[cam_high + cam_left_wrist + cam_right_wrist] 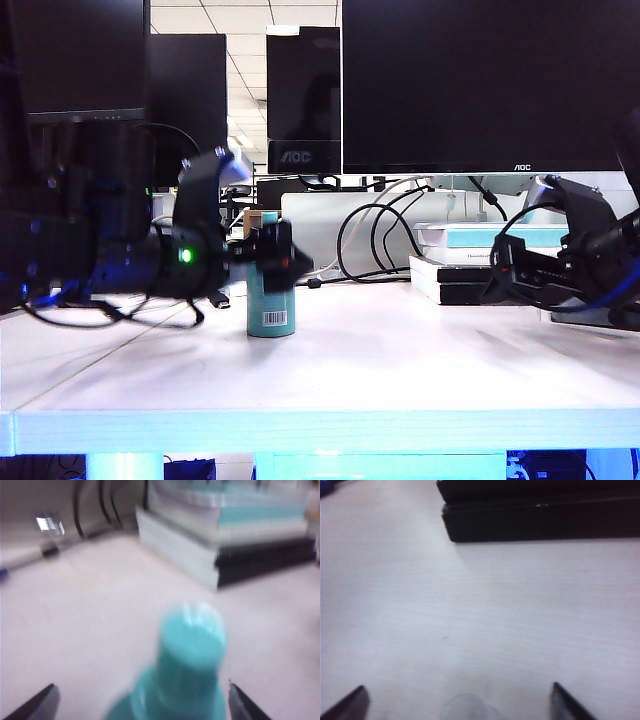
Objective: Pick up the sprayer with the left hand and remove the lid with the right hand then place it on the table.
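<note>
Broadly, the table (400, 370) carries everything now: the sprayer (270, 300) stands upright on it left of centre, and the lid (466, 707), a small clear cap, sits on the white surface between the right hand's spread fingertips, so the task looks close to done. Main risk, as I judge it: the left hand (275, 262) sits level around the sprayer's upper body with its jaws wide, neither fingertip visibly touching; a sideways pull-out could clip the narrow neck and topple the bottle. Left wrist view confirms the teal nozzle top centred between two parted tips, heavily blurred. Lesser risk: the right hand (500, 272) is low over the table at right, near a stack of books (470, 262), jaws wide, holding nothing; the light lid could be flicked or rolled if a fingertip drags while lifting away. Exact clearance there cannot be told.
</note>
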Motion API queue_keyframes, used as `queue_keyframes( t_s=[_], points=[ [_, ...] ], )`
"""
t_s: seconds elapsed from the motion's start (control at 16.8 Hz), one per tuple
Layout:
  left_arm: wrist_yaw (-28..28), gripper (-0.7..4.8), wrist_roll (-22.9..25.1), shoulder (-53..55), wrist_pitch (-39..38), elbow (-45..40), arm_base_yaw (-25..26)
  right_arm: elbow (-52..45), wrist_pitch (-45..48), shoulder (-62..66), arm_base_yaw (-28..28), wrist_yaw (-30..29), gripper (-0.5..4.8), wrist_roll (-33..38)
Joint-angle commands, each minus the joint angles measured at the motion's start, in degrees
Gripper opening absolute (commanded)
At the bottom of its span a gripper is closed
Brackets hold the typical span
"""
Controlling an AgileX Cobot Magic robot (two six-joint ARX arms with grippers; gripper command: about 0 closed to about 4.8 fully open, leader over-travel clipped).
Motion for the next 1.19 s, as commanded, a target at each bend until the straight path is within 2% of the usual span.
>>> queue_keyframes(
  t_s=[0.06,0.18,0.3,0.42,0.54,0.65,0.71,0.77,0.83,0.89,0.95,1.01,1.07,1.19],
  points=[
    [-1.49,4.79,2.60,-5.60,-1.05,0.02,0.00,0.07,3.08,-1.44,-0.07,-2.86,4.79,1.73],
    [-3.89,4.79,6.45,-10.93,-7.26,-0.04,0.09,0.11,3.04,-4.68,-0.28,-2.78,4.79,1.73],
    [-4.02,4.79,6.93,-20.09,-17.11,-0.07,1.07,0.17,0.92,-11.78,-0.52,-1.44,4.79,1.73],
    [-7.08,4.79,7.65,-30.82,-26.69,-0.07,1.97,0.20,-2.93,-20.96,-0.87,0.50,4.79,1.51],
    [-14.73,4.79,12.39,-45.27,-38.18,0.02,2.36,0.22,-10.80,-33.33,-0.92,4.28,4.79,1.46],
    [-20.37,4.79,17.29,-58.29,-48.13,0.17,2.38,0.26,-16.79,-44.06,-0.92,5.03,4.72,1.31],
    [-23.37,4.08,17.70,-64.08,-52.02,0.15,2.38,0.26,-19.45,-48.92,-0.92,5.03,2.52,1.33],
    [-25.86,3.32,17.68,-68.35,-54.88,0.15,2.40,0.26,-21.55,-52.41,-0.92,5.03,1.11,1.20],
    [-30.27,2.50,17.84,-75.43,-59.36,0.15,2.40,0.26,-25.18,-58.18,-0.90,4.96,0.39,0.15],
    [-33.79,2.31,18.58,-81.66,-64.06,0.15,2.40,0.22,-29.64,-63.23,-0.85,5.16,0.38,-0.66],
    [-35.71,2.00,19.30,-87.01,-69.53,0.15,2.40,0.11,-33.70,-66.97,-0.85,5.95,0.15,-2.05],
    [-38.40,1.55,19.34,-92.35,-76.81,0.09,2.40,-0.28,-39.87,-71.65,-0.85,9.18,-0.05,-3.21],
    [-40.61,1.50,19.39,-96.70,-84.78,-0.07,2.40,-0.79,-43.01,-74.03,-0.85,11.08,-0.05,-3.39],
    [-43.47,1.48,19.30,-103.19,-91.19,-2.95,2.40,-5.29,-40.76,-78.51,-0.79,11.32,-0.05,-3.10]
  ],
)
